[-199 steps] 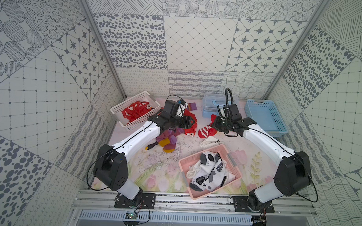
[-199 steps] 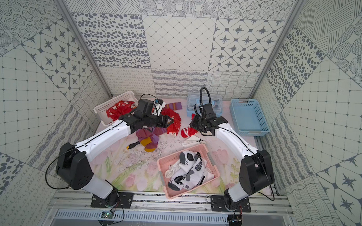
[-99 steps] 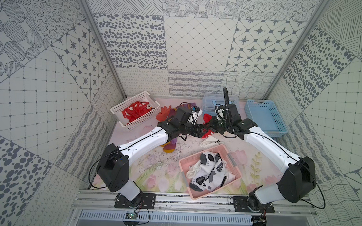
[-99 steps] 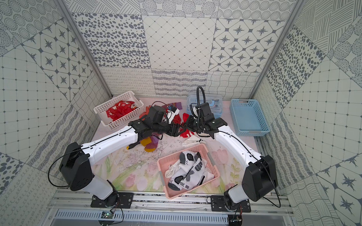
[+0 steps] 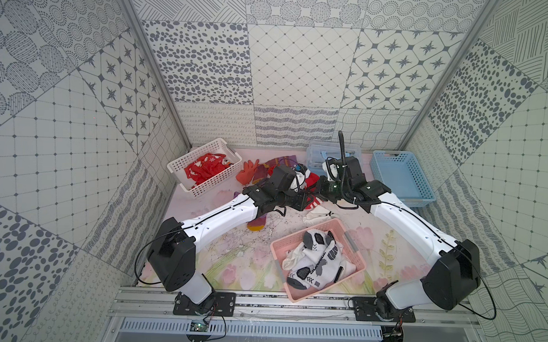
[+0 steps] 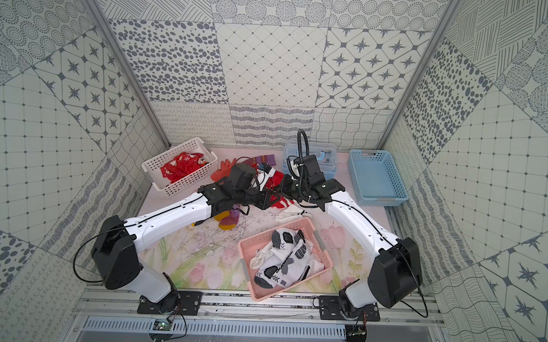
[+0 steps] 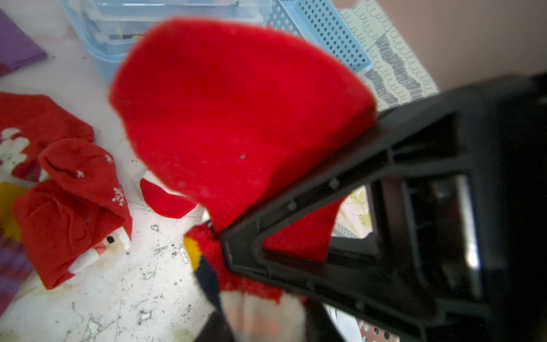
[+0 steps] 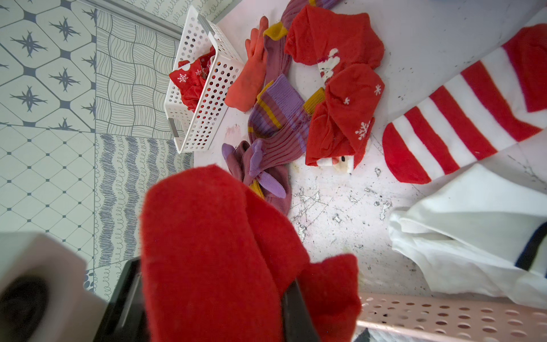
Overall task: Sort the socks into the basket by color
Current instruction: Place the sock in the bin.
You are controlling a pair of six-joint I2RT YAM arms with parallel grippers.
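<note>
White basket far left at the back, red snowflake socks heaped inside. Just right of it on the mat: orange-red glove, then purple socks with yellow bands, partly under the left arm. One purple-and-yellow sock pokes out beneath that arm's forearm.

Centre: both grippers meet over the loose pile. Left gripper has its jaws pinched on a patterned red sock; the fabric fills the left wrist view and hides much of the mat. Right gripper is also closed on this red sock, fabric draped over its fingers, so the sock hangs between the two arms. The arms' black wrists block the pile in both top views.

Under and beside them: red snowflake sock, red-and-white striped sock, white sock touching the pink basket's rim.

Pink basket at front centre-right, holding white socks with black-grey marks. Behind: clear lidded box. Far right: blue basket.
</note>
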